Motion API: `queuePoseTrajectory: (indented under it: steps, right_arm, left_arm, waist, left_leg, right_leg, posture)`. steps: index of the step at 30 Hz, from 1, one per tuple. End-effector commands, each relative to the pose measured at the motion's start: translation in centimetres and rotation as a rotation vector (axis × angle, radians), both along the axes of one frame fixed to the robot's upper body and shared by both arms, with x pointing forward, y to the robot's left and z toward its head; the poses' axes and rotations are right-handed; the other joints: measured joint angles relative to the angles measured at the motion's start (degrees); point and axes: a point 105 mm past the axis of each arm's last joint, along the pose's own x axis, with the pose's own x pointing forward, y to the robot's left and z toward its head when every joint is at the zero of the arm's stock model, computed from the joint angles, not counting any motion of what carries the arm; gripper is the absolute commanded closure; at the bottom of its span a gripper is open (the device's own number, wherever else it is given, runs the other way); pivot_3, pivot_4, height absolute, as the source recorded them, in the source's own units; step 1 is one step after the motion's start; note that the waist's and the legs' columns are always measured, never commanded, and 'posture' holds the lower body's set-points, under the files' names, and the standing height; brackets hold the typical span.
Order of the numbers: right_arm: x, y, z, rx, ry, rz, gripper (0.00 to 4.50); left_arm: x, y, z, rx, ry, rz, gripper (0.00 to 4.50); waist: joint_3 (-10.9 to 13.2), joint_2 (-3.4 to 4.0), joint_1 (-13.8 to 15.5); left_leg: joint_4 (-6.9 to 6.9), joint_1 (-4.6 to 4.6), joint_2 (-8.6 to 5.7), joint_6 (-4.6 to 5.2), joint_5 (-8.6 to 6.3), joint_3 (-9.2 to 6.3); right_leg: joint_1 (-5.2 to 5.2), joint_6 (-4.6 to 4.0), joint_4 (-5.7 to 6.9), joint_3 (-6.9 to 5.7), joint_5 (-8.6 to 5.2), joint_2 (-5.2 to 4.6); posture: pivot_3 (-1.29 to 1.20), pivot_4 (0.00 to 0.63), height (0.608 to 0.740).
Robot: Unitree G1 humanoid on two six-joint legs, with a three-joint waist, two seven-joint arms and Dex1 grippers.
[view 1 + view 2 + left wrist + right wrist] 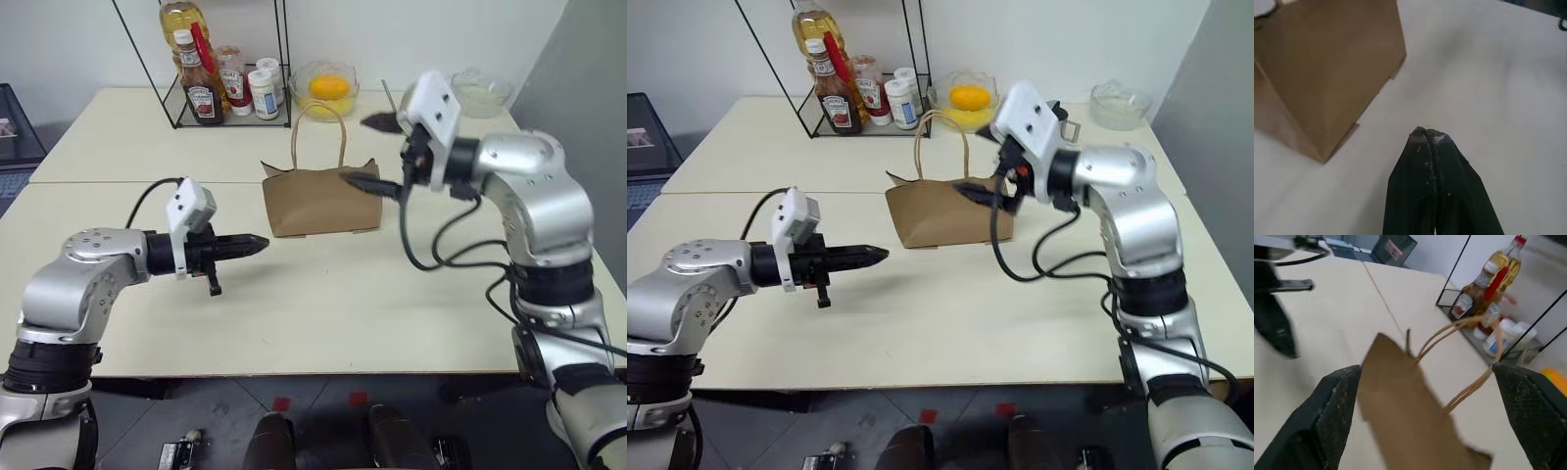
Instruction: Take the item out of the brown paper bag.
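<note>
Your right gripper [380, 153] hangs wide open at the brown paper bag [318, 204], pointing nearly level, not lined up to reach inside. Your left gripper [257, 244], pinched shut and empty, waits beside it above the counter [323, 313].

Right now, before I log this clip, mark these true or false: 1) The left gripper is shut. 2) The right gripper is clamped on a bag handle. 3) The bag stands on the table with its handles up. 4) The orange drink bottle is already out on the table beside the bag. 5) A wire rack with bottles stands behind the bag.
1) True: the left gripper is shut and empty.
2) False: the right gripper is open, holding nothing, beside the brown paper bag.
3) True: its handles loop upward.
4) False: no such bottle stands by the bag.
5) True: the wire rack holds ketchup bottles.
</note>
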Motion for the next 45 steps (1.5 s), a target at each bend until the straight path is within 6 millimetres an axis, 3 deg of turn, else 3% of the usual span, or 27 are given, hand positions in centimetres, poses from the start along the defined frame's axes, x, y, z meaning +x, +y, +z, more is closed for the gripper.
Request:
queuePoseTrajectory:
  steps: [1,5,8,13,24,30,36,45]
  right_arm:
    - [-3.1,-1.3,-0.1,0.107,0.036,-0.060,0.02]
    - [-4.8,-3.2,-4.2,0.107,0.117,-0.241,0.02]
    - [-6.5,-3.1,-6.1,0.076,0.127,-0.278,0.02]
    - [-7.2,-2.9,-6.8,0.073,0.119,-0.311,0.02]
    - [-7.8,-3.6,-6.3,0.116,0.109,-0.368,0.02]
    - [-8.2,-3.6,-6.6,0.113,0.134,-0.356,0.02]
    - [-8.7,-3.7,-6.7,0.108,0.147,-0.348,0.02]
    - [-9.4,-3.9,-6.7,0.105,0.167,-0.346,0.02]
  left_arm:
    - [-0.1,0.6,1.9,-0.013,-0.048,0.012,4.50]
    - [1.2,1.8,3.2,-0.023,-0.092,0.069,4.50]
    - [4.3,2.4,6.0,-0.043,-0.213,0.152,4.50]
    - [7.6,1.4,8.6,-0.029,-0.320,0.165,4.50]
    - [13.9,-1.8,9.9,0.198,-0.516,0.251,4.50]
    - [14.6,-4.3,9.0,0.359,-0.542,0.157,4.50]
    - [14.7,-4.7,8.4,0.489,-0.518,0.113,4.50]
    - [14.2,-5.7,7.3,0.493,-0.420,0.028,4.50]
  waist:
    - [-0.02,-0.03,-0.02]
    - [-0.03,-0.04,0.49]
    - [-0.01,-0.08,0.86]
    - [-0.04,-0.11,1.15]
    - [-0.02,-0.15,1.28]
    - [-0.02,-0.15,1.16]
    - [-0.01,-0.17,0.94]
    - [-0.01,-0.17,0.92]
  left_leg:
    - [0.00,0.01,0.00,0.00,0.00,0.02]
    - [0.01,0.01,0.00,0.00,0.00,-0.03]
    - [0.02,0.02,-0.02,0.00,0.01,0.00]
    - [0.05,0.02,-0.03,0.00,0.01,0.00]
    - [0.01,-0.06,-0.04,0.01,0.01,-0.03]
    - [-0.01,-0.14,-0.05,0.02,0.01,-0.04]
    - [-0.02,-0.17,-0.05,0.02,0.01,-0.04]
    - [-0.01,-0.22,-0.05,0.02,0.02,-0.05]
  right_leg:
    - [-0.02,0.00,0.02,0.03,0.00,0.01]
    - [0.00,-0.02,-0.01,0.02,-0.03,0.04]
    - [-0.01,-0.01,-0.02,0.05,-0.04,0.05]
    - [0.03,0.00,-0.06,0.06,-0.04,0.07]
    - [0.01,-0.01,-0.20,0.03,-0.04,0.08]
    - [0.00,-0.01,-0.30,0.03,-0.04,0.07]
    - [0.00,-0.01,-0.29,0.02,-0.04,0.08]
    - [0.01,0.00,-0.31,0.02,-0.04,0.08]
  posture:
    - [0.00,0.150,0.740]
    - [0.00,0.150,0.740]
    - [0.00,0.150,0.740]
    - [0.00,0.150,0.740]
    - [0.00,0.150,0.740]
    - [0.00,0.150,0.740]
    - [0.00,0.150,0.740]
    - [0.00,0.150,0.740]
